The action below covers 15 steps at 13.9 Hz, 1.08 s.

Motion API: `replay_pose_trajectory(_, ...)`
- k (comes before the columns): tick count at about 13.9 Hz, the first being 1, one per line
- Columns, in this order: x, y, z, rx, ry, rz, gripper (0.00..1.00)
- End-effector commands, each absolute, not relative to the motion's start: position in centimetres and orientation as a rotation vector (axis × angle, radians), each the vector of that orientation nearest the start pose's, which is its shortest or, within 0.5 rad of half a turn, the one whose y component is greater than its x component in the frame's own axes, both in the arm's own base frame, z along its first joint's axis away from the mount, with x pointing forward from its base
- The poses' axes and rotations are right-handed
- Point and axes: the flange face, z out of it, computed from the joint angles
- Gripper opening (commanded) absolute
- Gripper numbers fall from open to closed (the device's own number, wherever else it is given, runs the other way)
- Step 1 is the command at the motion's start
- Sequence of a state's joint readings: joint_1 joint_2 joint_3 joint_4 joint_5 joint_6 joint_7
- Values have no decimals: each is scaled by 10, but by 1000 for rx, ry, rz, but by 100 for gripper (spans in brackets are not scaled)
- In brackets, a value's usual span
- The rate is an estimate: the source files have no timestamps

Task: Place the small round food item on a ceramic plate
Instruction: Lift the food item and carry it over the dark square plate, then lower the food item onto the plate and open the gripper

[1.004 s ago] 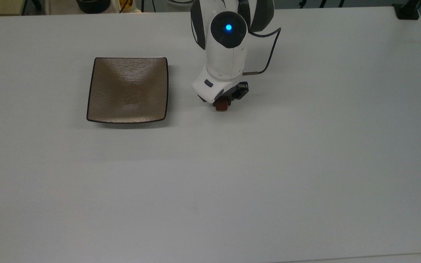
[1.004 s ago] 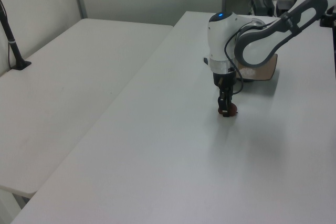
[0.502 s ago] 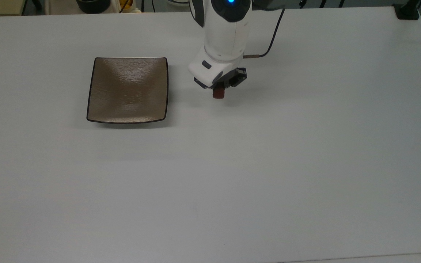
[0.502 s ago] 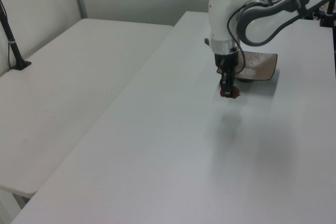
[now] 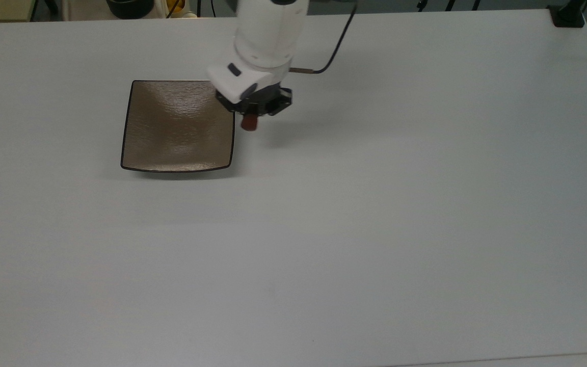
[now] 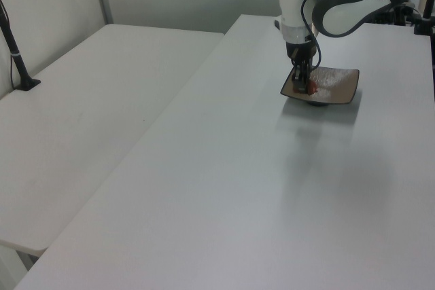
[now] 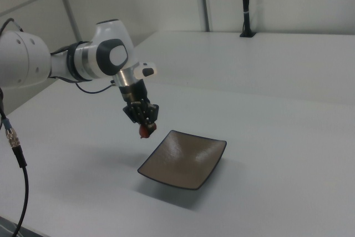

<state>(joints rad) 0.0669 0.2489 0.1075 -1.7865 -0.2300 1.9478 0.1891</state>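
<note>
My claw [image 5: 248, 121] is pinched on the small round food item [image 5: 248, 124], fingers nearly together, item hanging at the tips. It's off the tabletop [image 5: 375, 204], in the air. In the top view it sits just past the ceramic plate's [image 5: 177, 126] right edge, near the upper right corner; in the right view it hangs above the tabletop just beside the plate's left corner. Plate interior is bare. Wide open tabletop on all other sides. Cable [image 5: 330, 53] trails behind my wrist.
</note>
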Motion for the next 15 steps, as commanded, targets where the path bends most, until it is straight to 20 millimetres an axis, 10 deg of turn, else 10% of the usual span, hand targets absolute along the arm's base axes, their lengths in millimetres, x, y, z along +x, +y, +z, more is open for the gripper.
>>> replay_pose_trajectory(1, 614, 40, 410, -3380, -93, 84, 12)
replay_pose_trajectory(7, 631, -17, 348, -3428, -104, 115, 19)
replay_pose_trajectory(11, 631, -20, 343, -3429, -95, 128, 100)
replay_pose_trajectory(15, 632, -20, 345, -3429, -91, 126, 100)
